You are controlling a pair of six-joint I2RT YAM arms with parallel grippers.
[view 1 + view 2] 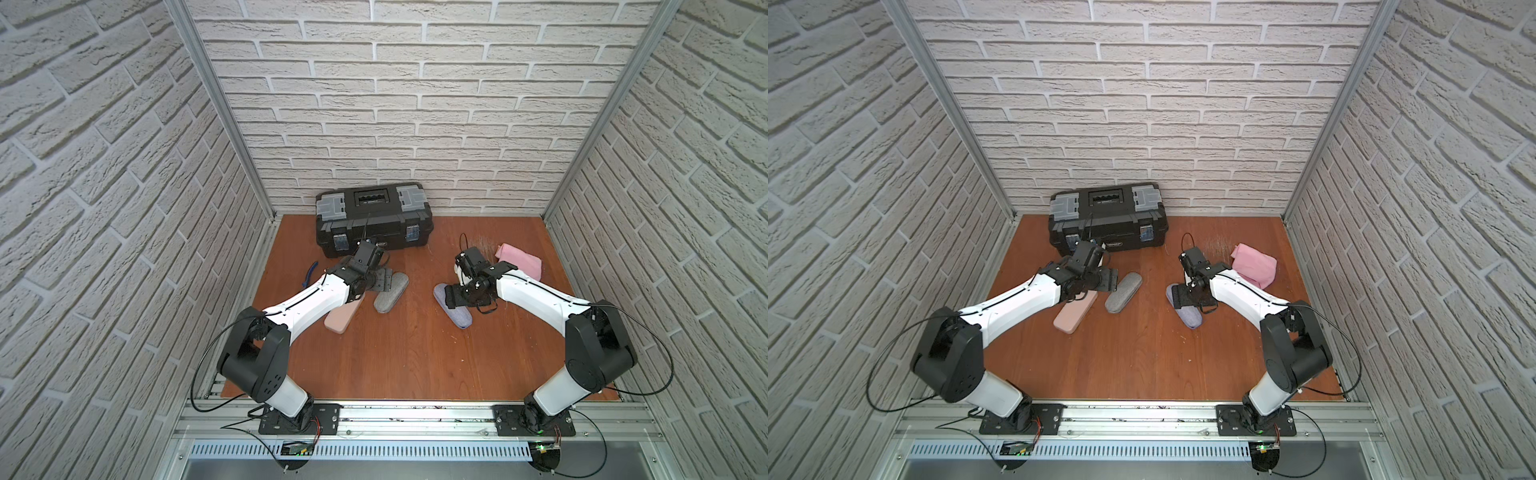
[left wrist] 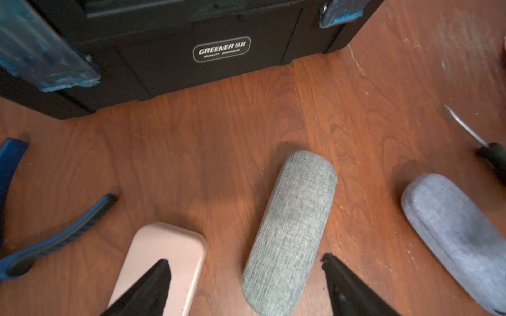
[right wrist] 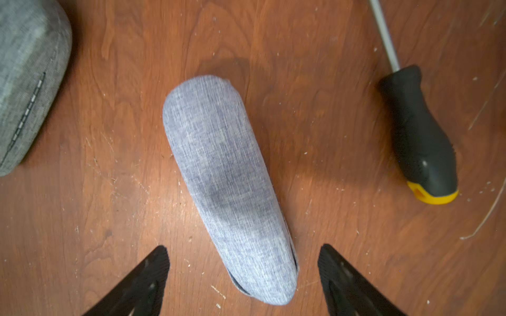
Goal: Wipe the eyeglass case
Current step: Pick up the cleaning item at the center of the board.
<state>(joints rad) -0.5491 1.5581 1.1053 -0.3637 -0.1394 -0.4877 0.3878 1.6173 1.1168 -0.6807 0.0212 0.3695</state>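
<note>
Across the reddish wood-grain bench (image 1: 407,357) I see pale scratches and white flecks. Whitish brick-pattern walls (image 1: 415,104) close it on three sides, with aluminium posts in the far corners. A black plastic toolbox (image 1: 374,220) sits against the back wall.

The blue eyeglass case (image 3: 227,177) lies flat and closed, right of centre, apart from the folded pink cloth (image 1: 521,259) toward the back right. Its woven cover is light blue-grey, long with rounded ends, and a darker smudge marks its middle.

The right jaws stand apart over it, one ribbed black tip to each side of its near end, with bare wood showing in both gaps. The left jaws are apart too and hold nothing. They sit low over a grey woven case (image 2: 293,224) and a smooth pink hard case (image 2: 164,254), which lie side by side.

A screwdriver (image 3: 419,136) with a black and yellow handle lies near the blue case. Blue-handled pliers (image 2: 54,238) lie just beyond the pink one.
</note>
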